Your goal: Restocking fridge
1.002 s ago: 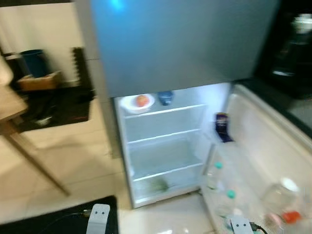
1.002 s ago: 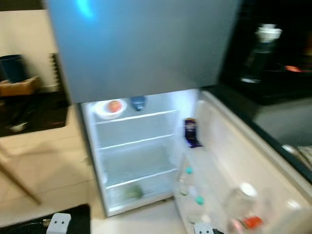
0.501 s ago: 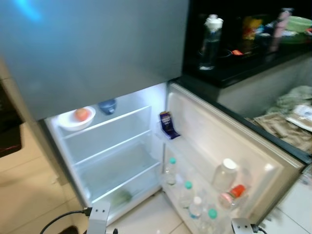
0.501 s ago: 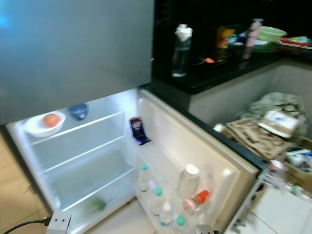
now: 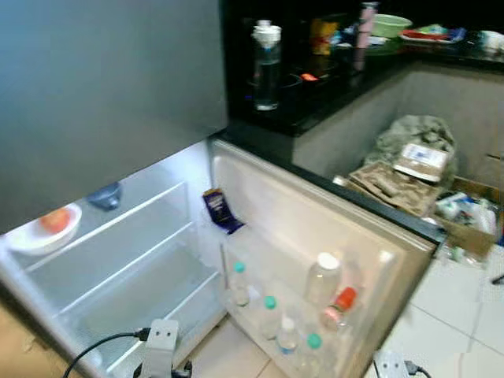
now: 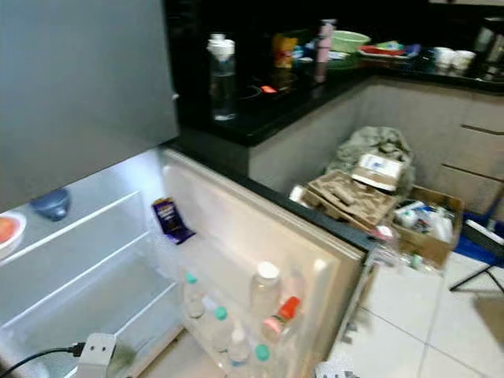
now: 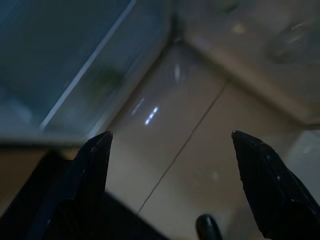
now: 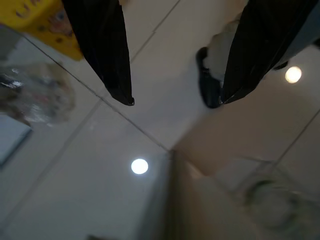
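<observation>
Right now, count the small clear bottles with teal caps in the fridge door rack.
3: one at the rack's inner end, one midway, one at the near end. The white-capped bottle isn't counted; others may be hidden.

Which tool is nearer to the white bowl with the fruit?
Left. The left tool hangs low before the open fridge compartment holding the white bowl; the right tool hangs over floor beyond the fridge door.

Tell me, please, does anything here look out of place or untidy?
Yes. Flattened cardboard and a crumpled bag are piled on the floor by the counter, beside an open box of clutter. Inside the fridge door, one red-capped bottle leans tilted.
</observation>
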Controlling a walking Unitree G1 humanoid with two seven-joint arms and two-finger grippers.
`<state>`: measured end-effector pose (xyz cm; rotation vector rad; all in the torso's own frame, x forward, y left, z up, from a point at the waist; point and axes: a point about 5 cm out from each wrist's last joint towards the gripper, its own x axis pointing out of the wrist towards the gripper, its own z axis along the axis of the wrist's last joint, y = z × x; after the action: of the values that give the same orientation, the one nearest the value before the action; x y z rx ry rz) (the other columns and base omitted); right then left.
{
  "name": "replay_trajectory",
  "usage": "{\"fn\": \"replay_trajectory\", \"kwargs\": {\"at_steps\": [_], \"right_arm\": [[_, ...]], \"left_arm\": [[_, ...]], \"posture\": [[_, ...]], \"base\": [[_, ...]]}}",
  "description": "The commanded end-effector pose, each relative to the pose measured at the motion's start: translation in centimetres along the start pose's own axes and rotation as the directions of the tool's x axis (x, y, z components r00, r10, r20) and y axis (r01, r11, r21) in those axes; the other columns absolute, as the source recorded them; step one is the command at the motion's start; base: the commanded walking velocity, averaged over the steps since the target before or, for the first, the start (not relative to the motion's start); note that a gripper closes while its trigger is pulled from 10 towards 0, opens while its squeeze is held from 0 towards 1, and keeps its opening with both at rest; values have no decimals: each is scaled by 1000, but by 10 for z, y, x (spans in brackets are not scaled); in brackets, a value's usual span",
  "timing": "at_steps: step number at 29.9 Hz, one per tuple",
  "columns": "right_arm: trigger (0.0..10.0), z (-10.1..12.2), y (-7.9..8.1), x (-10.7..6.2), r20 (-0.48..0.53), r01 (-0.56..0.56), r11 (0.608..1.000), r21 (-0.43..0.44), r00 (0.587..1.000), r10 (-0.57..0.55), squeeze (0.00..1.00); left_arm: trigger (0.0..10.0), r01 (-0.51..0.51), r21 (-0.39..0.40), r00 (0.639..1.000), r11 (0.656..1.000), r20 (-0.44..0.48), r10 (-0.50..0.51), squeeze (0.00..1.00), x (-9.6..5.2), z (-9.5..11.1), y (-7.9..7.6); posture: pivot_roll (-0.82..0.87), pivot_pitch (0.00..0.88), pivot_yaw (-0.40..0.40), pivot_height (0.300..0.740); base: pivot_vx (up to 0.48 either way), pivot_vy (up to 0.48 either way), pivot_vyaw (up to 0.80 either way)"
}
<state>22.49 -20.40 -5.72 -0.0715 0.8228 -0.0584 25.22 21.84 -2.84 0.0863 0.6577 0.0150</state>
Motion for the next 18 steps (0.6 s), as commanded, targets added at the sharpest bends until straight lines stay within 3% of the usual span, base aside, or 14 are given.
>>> {"fn": "replay_trajectory", "kwargs": {"at_steps": [1,6,18], "right_arm": [[10000,-9,4,-1,-28,-4,1000,22,1000,5,0],[10000,-8,6,-1,-21,-5,999,33,1000,6,0],[10000,-3,11,0,8,-28,998,55,1000,28,0]], "left_arm": [[10000,4,13,1000,1000,-21,-4,0,-2,-7,0],[10000,3,8,1000,1000,-17,-3,0,-2,-7,0],[10000,24,5,1000,1000,3,-24,0,0,-1,-5]], "posture": [[-42,102,27,740],[-51,96,30,740],[-33,93,38,740]], "base": [[0,0,-800],[0,0,-800],[0,0,0]]}}
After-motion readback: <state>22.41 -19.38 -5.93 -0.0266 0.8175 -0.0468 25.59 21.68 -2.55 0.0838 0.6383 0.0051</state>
